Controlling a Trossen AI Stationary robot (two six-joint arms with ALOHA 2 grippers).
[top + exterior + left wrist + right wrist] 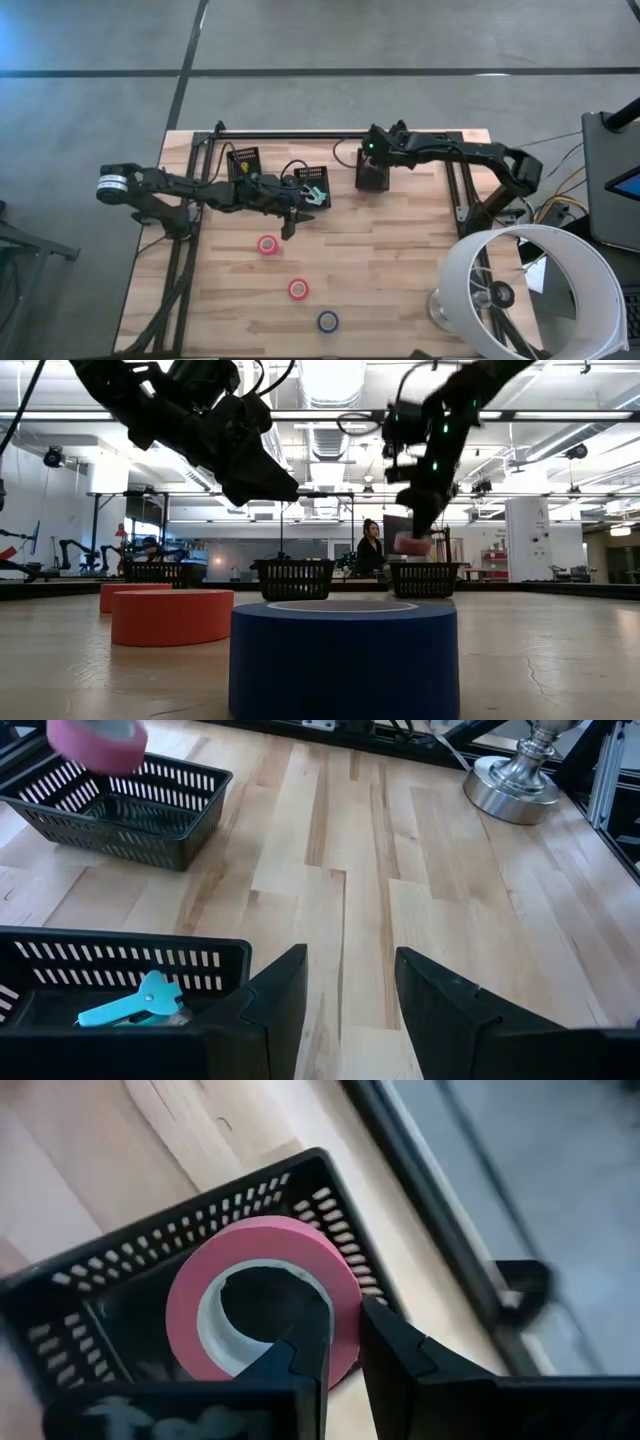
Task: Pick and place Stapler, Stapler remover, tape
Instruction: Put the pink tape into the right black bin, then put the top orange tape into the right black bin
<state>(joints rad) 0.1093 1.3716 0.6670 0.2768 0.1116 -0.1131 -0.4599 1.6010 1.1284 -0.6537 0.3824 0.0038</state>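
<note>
You held the right gripper (343, 1348) closed on a pink tape roll (262, 1292) above the black basket (120, 1320); lowering before release would have prevented bouncing; left gripper (348, 982) stood open, empty.

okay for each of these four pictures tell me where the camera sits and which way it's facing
High: overhead, facing straight down; both arms, table.
Low: table height, facing the room; blue tape up close, arms above.
Left wrist: left gripper open, teal tool in basket.
Right wrist: right gripper holding pink tape over a basket.
Shared: pink tape.
</note>
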